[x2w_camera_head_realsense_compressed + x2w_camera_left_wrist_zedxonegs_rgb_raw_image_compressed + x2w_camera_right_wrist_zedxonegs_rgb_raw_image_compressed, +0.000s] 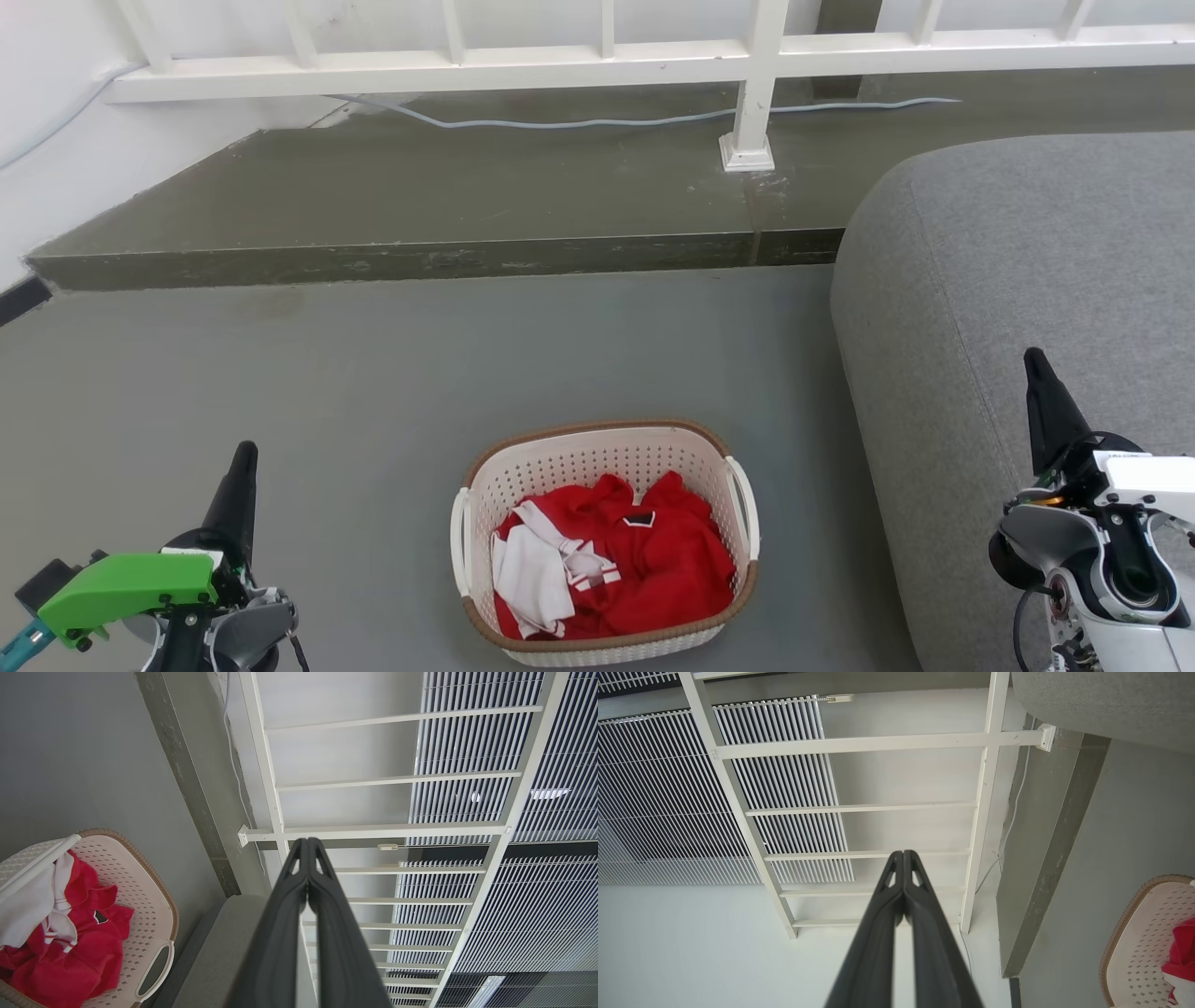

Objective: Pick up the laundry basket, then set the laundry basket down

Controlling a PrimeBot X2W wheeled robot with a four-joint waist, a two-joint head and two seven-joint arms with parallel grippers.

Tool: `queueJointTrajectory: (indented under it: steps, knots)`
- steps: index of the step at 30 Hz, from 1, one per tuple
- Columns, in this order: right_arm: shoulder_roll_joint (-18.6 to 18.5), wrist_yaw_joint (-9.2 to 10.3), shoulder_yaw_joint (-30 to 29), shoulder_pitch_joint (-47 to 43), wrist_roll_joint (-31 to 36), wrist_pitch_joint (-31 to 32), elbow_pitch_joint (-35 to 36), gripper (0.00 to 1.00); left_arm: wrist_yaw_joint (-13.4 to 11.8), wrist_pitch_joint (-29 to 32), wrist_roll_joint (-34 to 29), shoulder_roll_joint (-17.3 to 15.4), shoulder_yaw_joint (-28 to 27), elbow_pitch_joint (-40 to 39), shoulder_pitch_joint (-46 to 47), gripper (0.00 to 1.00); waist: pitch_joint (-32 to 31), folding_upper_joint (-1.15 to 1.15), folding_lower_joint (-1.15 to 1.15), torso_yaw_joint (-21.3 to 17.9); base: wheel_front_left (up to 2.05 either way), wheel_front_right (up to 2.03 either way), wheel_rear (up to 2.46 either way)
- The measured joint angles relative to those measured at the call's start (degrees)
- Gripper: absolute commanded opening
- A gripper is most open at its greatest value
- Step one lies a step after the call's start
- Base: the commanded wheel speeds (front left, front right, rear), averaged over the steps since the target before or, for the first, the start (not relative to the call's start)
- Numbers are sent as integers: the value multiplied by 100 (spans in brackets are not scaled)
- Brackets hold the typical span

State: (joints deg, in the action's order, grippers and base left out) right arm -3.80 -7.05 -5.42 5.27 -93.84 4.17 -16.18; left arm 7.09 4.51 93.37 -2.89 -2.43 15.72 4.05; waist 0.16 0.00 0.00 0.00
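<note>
The laundry basket [597,467], cream-white and perforated with a brown woven rim and white loop handles at both sides, stands on the grey floor at the bottom centre of the head view. Red and white clothes [616,565] lie inside it. My left gripper [245,457] hangs shut well to the basket's left, fingers together and holding nothing. My right gripper [1034,359] is shut too, over the grey sofa to the basket's right. The left wrist view catches the basket [149,896] at its lower left; the right wrist view catches a corner of the basket [1134,933] at lower right.
A grey sofa [1018,280] fills the right side, close to the basket. A raised concrete step [439,257] runs across behind, with a white railing [756,84] and a pale cable [597,119] on it. A white wall [56,159] stands at the left.
</note>
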Motion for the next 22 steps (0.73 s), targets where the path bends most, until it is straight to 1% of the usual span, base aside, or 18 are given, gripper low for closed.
queueJointTrajectory:
  steps: [22]
  knots:
    - [2,0,-5,0,0,0,2,0,0,0,0,0,-18,-1,0,0,0,0,0,0,0,0,0]
